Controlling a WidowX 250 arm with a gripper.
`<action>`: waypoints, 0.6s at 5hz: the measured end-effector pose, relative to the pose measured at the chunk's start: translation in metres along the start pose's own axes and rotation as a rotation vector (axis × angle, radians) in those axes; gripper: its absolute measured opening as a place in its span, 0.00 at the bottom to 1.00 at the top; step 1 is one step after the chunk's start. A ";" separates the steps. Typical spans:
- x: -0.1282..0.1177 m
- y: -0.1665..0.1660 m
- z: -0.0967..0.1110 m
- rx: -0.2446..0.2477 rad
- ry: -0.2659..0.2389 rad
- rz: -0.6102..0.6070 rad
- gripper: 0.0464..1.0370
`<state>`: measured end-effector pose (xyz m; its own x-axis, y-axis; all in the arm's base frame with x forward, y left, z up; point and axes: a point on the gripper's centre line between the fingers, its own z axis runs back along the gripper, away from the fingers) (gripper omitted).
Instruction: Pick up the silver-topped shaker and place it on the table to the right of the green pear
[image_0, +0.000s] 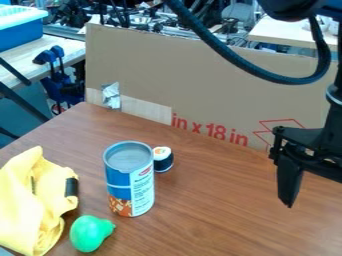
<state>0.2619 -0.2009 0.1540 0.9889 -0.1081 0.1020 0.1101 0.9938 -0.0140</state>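
Camera view | claw (288, 200) right of can (129, 180) (upright) | tabletop (217, 205) between

A broad stretch of bare wooden tabletop (220, 210) runs from the centre of the frame to the lower right, giving the gripper (289, 182) low passage leftward as far as the upright tin can (131, 182). The can, left of centre, is the tallest obstacle on the wood; a toy sushi roll (163, 160) sits close by its right rear side, leaving scarcely any room between them. At lower left, a green toy pear (89, 233) and a bunched yellow cloth (30, 202) hinder a low approach from that side, though a strip of wood separates cloth and can. Across the back, a cardboard panel (194, 75) forms a barrier.
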 end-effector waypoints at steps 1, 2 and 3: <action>-0.002 0.000 -0.012 0.017 0.029 -0.004 0.96; 0.002 -0.021 -0.036 -0.013 -0.005 -0.100 0.96; -0.006 -0.039 -0.041 -0.092 -0.006 -0.188 0.96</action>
<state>0.2559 -0.2399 0.1127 0.9494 -0.2912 0.1172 0.3018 0.9496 -0.0852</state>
